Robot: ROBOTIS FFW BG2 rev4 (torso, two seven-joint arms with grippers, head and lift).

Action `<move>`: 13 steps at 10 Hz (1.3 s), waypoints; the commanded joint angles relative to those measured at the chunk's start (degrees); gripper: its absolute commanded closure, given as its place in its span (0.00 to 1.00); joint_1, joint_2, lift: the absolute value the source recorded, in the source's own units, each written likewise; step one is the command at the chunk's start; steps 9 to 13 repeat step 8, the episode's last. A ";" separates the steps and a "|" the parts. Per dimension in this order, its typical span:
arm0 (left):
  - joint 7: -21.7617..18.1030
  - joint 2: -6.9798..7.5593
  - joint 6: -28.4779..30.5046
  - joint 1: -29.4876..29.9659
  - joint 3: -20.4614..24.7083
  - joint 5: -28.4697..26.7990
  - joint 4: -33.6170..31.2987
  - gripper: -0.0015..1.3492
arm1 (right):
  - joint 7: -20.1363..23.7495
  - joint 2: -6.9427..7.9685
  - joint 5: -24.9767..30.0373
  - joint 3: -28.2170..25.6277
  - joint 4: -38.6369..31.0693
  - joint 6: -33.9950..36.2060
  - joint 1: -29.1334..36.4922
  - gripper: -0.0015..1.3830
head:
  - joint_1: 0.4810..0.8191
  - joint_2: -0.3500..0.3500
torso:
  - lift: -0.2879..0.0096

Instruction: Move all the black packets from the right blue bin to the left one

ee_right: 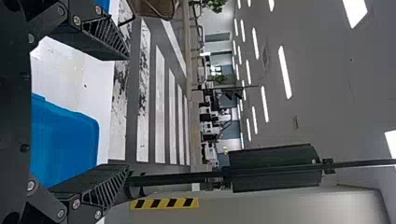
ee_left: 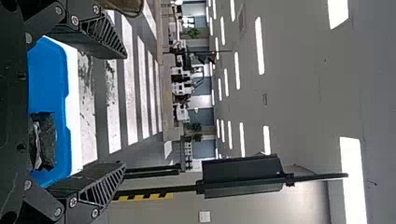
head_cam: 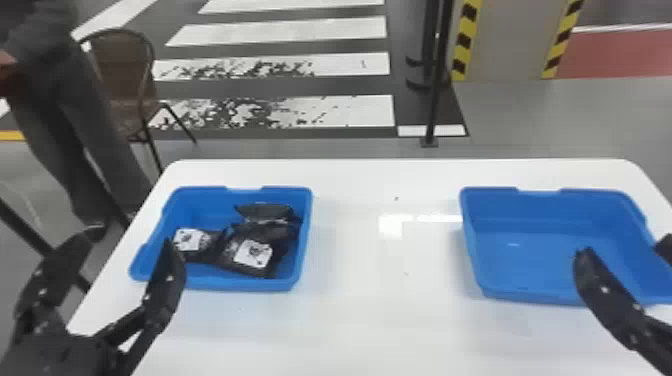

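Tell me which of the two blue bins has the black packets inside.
The left blue bin: black packets lie together inside it, two showing white labels. In the right blue bin, no packet is in sight; bare blue floor shows.

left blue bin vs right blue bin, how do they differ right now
The left blue bin holds black packets with white labels, while no packets can be seen in the right blue bin. The left blue bin sits toward the table's left side, the right blue bin toward its right. Both are blue, open-topped and rest on the white table.
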 commanded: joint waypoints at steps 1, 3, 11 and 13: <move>0.00 -0.15 0.00 -0.02 -0.08 0.00 0.00 0.17 | -0.08 0.00 -0.25 0.00 0.25 -0.71 0.00 0.16 | 0.63 0.66 | 0.50; 0.00 -0.15 -0.15 -0.02 -0.08 0.11 0.00 0.17 | -0.08 0.00 -0.48 0.00 0.25 -1.13 0.00 0.16 | 0.63 0.66 | 0.50; 0.00 -0.15 -0.15 -0.16 -0.42 0.46 0.00 0.17 | -0.08 0.18 -1.62 0.11 1.51 -3.10 0.00 0.16 | 0.63 0.65 | 0.50; 0.00 -0.15 -0.15 -0.16 -0.42 0.46 0.00 0.17 | -0.08 0.18 -1.62 0.11 1.51 -3.10 0.00 0.16 | 0.63 0.65 | 0.50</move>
